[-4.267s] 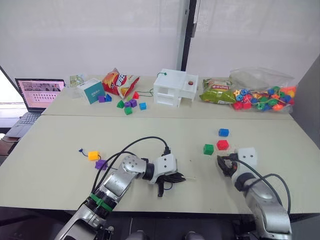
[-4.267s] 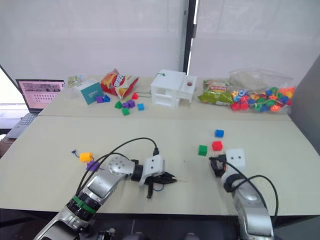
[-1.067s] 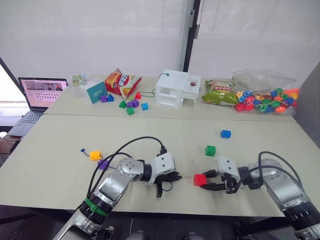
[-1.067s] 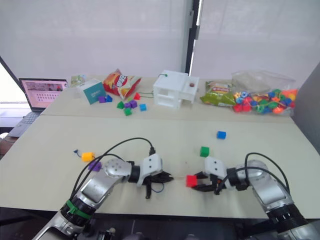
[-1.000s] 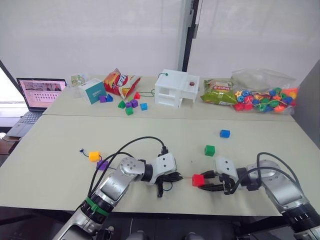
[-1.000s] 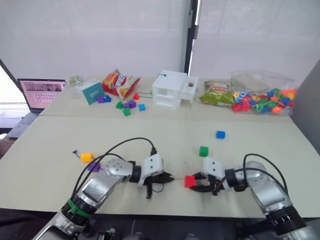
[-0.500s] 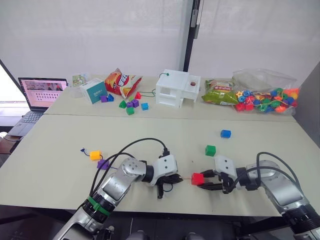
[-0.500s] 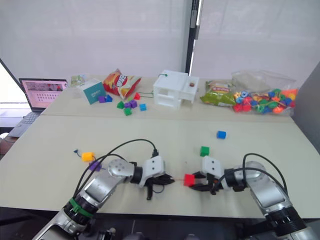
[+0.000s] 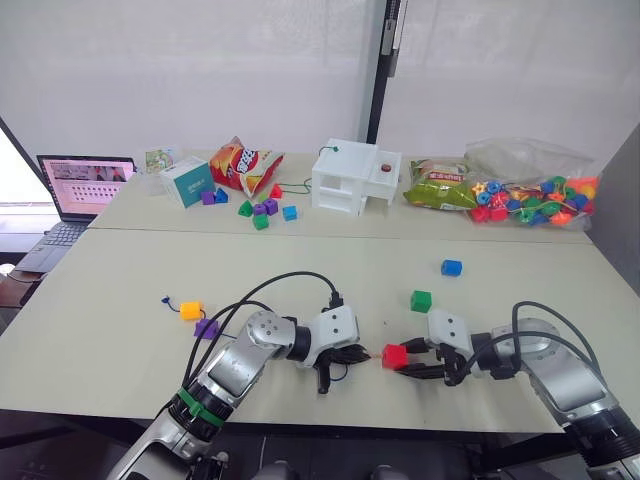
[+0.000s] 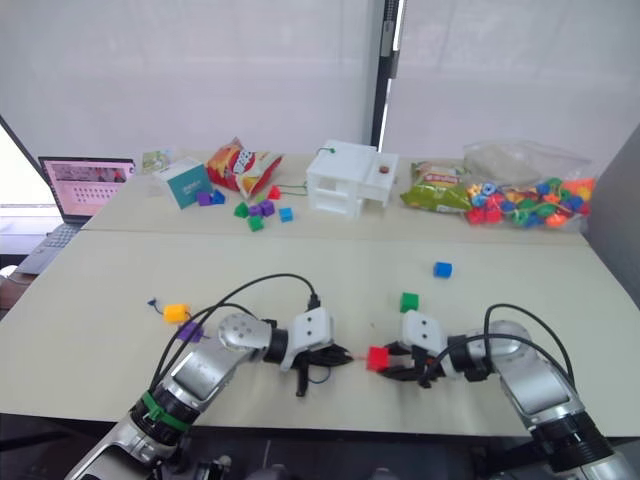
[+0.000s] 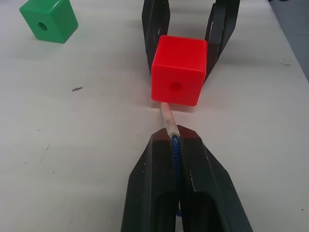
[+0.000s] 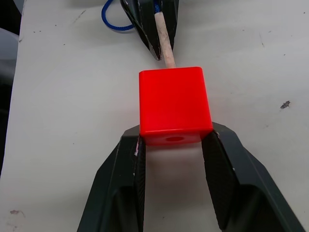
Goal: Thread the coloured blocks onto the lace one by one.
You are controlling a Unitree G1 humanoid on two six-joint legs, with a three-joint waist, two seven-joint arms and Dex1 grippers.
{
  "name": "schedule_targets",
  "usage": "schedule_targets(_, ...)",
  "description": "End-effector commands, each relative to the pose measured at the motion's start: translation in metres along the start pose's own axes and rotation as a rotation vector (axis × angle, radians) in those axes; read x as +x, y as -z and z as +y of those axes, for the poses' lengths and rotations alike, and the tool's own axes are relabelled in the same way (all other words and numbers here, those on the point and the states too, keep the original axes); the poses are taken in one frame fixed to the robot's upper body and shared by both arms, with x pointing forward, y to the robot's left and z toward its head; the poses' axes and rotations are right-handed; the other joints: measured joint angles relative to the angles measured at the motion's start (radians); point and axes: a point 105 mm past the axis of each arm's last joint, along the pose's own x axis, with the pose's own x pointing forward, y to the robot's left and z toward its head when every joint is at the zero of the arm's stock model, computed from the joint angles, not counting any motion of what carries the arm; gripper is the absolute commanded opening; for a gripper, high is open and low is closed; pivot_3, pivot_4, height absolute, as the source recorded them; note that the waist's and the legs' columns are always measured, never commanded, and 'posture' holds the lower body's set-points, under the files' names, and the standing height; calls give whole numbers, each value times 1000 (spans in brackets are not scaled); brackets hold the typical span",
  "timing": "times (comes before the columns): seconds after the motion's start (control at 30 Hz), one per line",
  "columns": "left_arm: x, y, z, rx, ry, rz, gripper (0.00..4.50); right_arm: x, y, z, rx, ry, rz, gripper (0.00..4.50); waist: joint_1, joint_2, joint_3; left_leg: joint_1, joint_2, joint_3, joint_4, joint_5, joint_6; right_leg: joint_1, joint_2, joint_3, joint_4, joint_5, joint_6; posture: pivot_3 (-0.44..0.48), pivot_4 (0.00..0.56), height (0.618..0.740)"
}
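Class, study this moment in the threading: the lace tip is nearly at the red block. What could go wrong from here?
1. In the left wrist view the lace tip meets the red block below its hole, so pushing on may shove the block rather than thread it.
2. The right hand grips only the block's rear end, so that push could twist it loose.
3. The left hand pinches the lace just behind its tip, which may still tilt aside.

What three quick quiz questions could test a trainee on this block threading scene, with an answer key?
1. True or false: the right gripper is shut on the red block.
2. What does the left gripper pinch? A) green cord B) lace C) blue block
3. Which loose block lies nearest the red one?

Key
1. True.
2. B; its pale tip points at the red block's face, just under the hole.
3. The green block.
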Motion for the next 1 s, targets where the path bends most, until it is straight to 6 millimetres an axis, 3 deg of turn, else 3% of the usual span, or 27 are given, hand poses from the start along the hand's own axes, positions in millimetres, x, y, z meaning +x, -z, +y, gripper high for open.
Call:
schedule_targets(0.03,15,-17,-12,63,86,-36,0,10,-7,7,-17,-28,-17,1154,0,0,0,0,0,0,0,0,0,0,0,0,0,0,0,0,150,740)
schedule_targets(0.3,14,-5,-12,61,97,10,0,11,11,7,3,-14,44,1154,-2,0,0,3,1,0,0,0,0,3,2,0,-1,0,0,0,150,740)
schedule_targets(0.57,-11,15,-1,26,36,67,0,6,27,12,25,-24,60,1154,-4,0,0,4,1,0,-1,0,0,4,2,0,-1,0,0,0,150,740)
schedule_targets(1.0,-27,5,-13,-69,126,-37,0,3,40,13,12,-49,118,1154,2,0,0,5,1,-1,-1,0,0,6,1,-1,-3,0,0,0,150,740)
